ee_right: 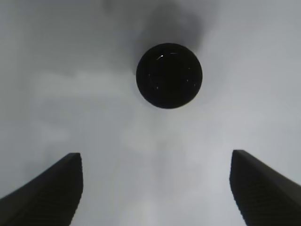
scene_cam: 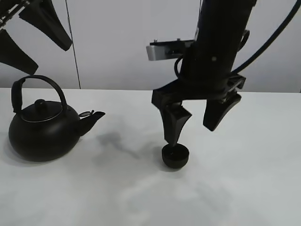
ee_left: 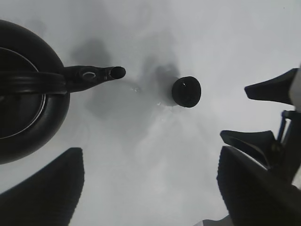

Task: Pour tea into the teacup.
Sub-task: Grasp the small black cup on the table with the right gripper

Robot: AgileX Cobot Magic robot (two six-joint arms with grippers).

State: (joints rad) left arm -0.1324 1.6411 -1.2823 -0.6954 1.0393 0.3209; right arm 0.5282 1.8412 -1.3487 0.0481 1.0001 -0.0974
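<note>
The teacup [scene_cam: 175,156] is a tiny black handleless cup standing upright on the white table [scene_cam: 244,188]. My right gripper [scene_cam: 192,134] hangs open and empty just above it, a little to the right, with one finger's tip close over the cup's rim. The right wrist view shows the teacup [ee_right: 169,75] from above between the spread fingers of the gripper [ee_right: 155,188]. The black kettle [scene_cam: 42,127] stands at the left, its spout [scene_cam: 93,117] pointing toward the cup. My left gripper [scene_cam: 47,59] is open, high above the kettle. The left wrist view shows the kettle [ee_left: 23,94] and the teacup [ee_left: 186,92].
A grey-white wall panel [scene_cam: 117,42] rises behind the table's back edge. The right arm's fingers [ee_left: 268,87] show at the side of the left wrist view. Bare tabletop [scene_cam: 127,141] lies between kettle and cup.
</note>
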